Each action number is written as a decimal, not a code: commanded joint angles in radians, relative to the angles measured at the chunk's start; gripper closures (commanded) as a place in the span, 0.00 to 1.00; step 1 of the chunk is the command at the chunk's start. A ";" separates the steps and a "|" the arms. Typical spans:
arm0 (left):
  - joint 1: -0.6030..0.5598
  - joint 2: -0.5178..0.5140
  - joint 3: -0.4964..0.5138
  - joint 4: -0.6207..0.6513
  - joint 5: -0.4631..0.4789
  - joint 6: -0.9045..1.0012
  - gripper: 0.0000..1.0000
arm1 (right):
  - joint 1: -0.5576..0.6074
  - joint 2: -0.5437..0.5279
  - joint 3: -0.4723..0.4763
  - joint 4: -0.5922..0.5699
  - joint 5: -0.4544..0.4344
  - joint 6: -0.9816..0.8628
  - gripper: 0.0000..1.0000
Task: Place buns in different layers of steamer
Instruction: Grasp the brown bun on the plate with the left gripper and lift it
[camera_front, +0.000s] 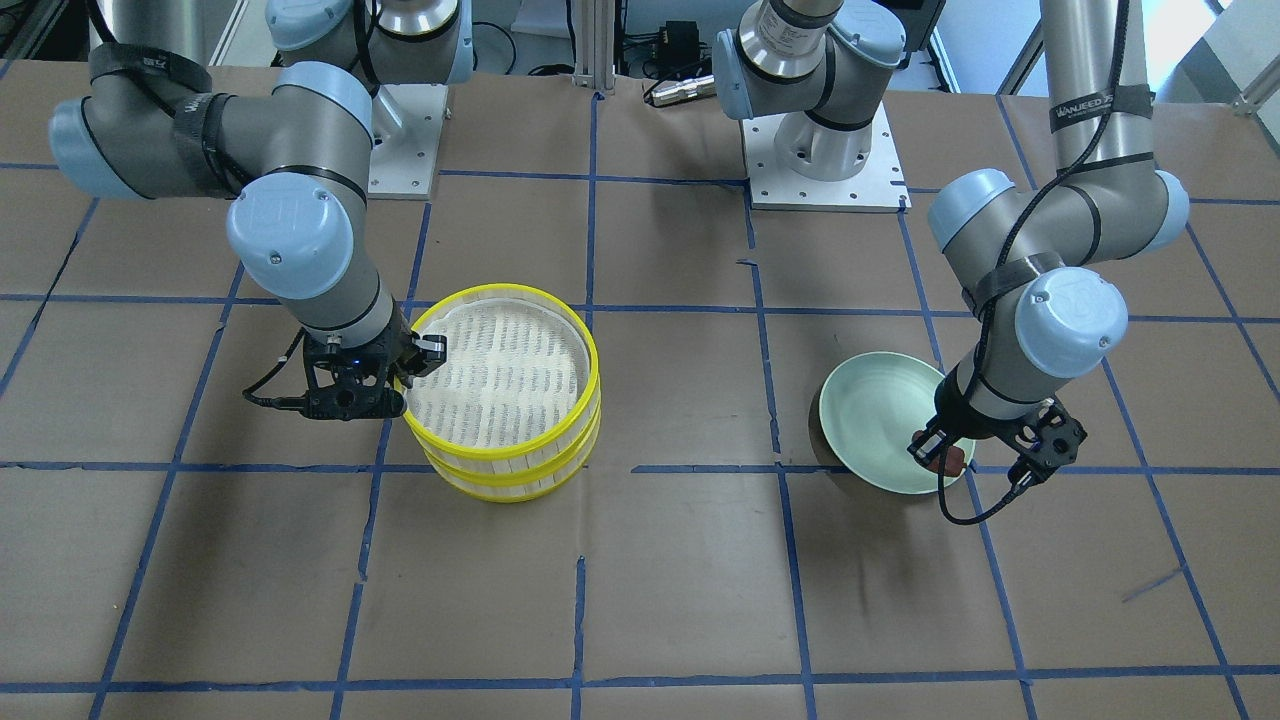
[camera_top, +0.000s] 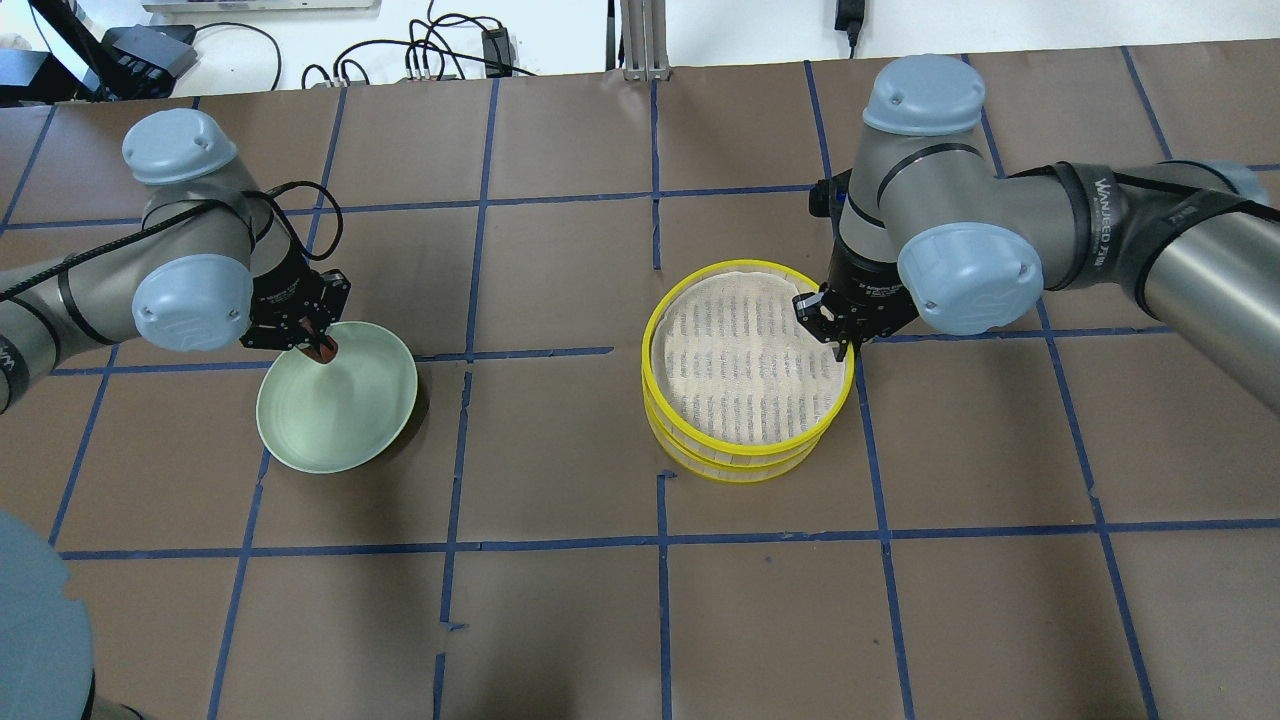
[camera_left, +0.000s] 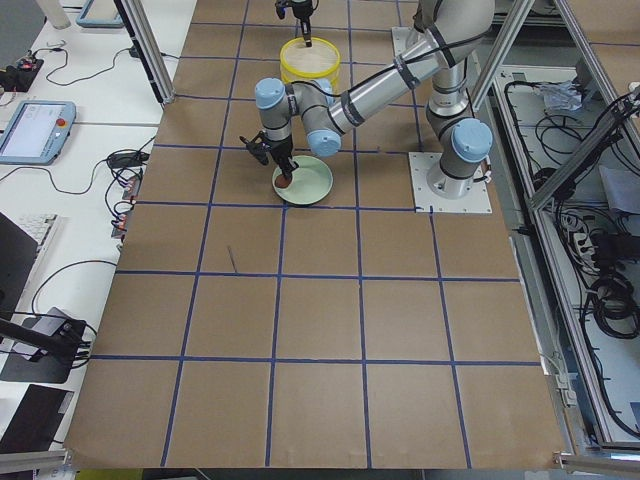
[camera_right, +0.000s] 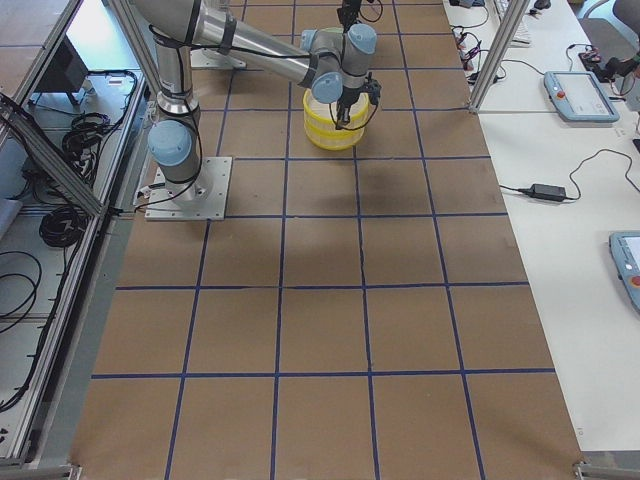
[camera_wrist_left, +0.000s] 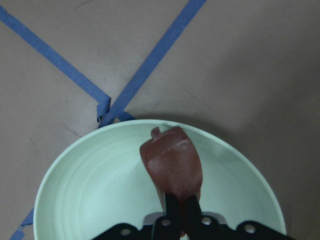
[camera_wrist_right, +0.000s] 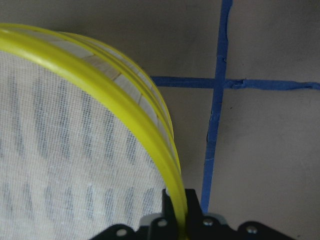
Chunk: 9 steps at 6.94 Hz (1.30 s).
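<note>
My left gripper (camera_top: 318, 343) is shut on the dark reddish-brown bun (camera_wrist_left: 172, 167) and holds it just over the pale green plate (camera_top: 340, 425). The bun also shows in the front view (camera_front: 948, 462). The two steamer layers are stacked, the top layer (camera_top: 745, 447) on the lower layer (camera_top: 740, 472). My right gripper (camera_top: 835, 335) is shut on the top layer's yellow rim (camera_wrist_right: 100, 85) at its edge. The top layer's white liner (camera_front: 500, 375) is bare. The white bun is in no view.
The plate (camera_front: 870, 420) stands on brown paper marked with blue tape lines (camera_top: 660, 540). The stack (camera_front: 510, 470) stands about one square away from the plate. The arm bases (camera_front: 825, 150) are at the table's back edge.
</note>
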 joint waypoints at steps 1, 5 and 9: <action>-0.024 0.132 0.083 -0.223 -0.013 0.000 0.85 | 0.000 0.005 -0.001 -0.001 0.000 0.000 0.86; -0.243 0.237 0.243 -0.513 -0.057 -0.010 0.85 | -0.001 0.005 -0.001 -0.003 -0.002 0.000 0.86; -0.259 0.243 0.245 -0.513 -0.103 -0.013 0.85 | 0.000 0.019 0.001 -0.003 0.000 0.000 0.83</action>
